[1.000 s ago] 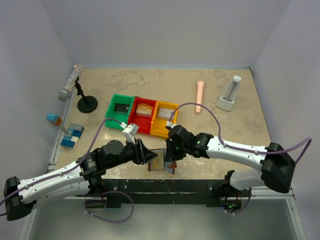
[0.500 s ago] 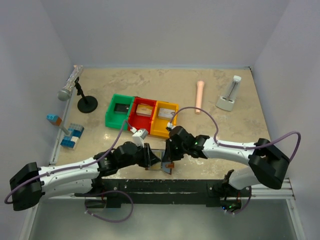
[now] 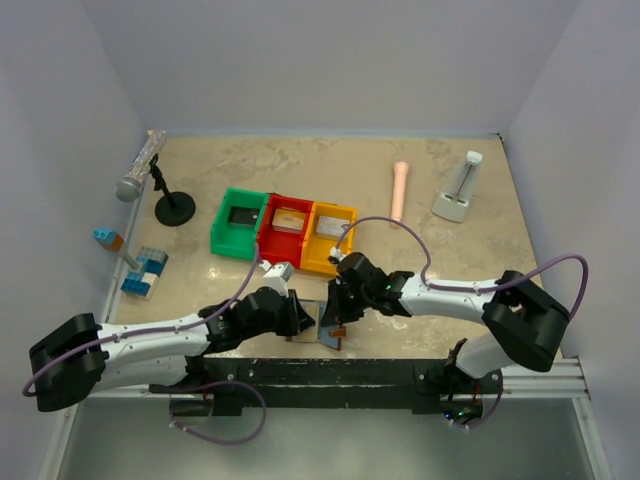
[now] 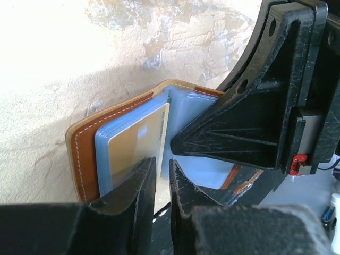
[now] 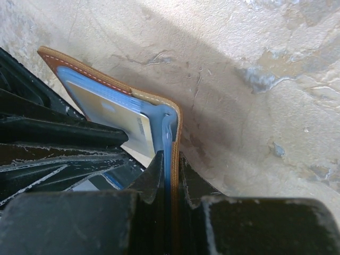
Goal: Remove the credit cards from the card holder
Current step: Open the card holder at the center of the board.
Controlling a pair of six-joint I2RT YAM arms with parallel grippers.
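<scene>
The card holder (image 3: 324, 325), brown with a pale blue inside, is open with its inside facing up near the table's front edge. My right gripper (image 3: 338, 312) is shut on its right flap, which sits between the jaws (image 5: 171, 164). A gold card (image 4: 135, 143) sits in the left flap's pocket, next to the brown rim (image 4: 85, 154). It also shows in the right wrist view (image 5: 109, 109). My left gripper (image 4: 163, 169) is right at the card's lower edge. Its jaws stand a narrow gap apart, with nothing clearly between them. It lies left of the holder in the top view (image 3: 300, 318).
Green (image 3: 238, 222), red (image 3: 285, 228) and yellow (image 3: 328, 232) bins stand in a row behind the holder. A microphone on a stand (image 3: 140, 165) and blue blocks (image 3: 145, 272) are at the left. A pink cylinder (image 3: 400, 192) and a white stand (image 3: 458, 190) are at the back right.
My left gripper has moved down at the holder. My right gripper has shifted slightly left, and the holder has come down towards the table between the two grippers.
</scene>
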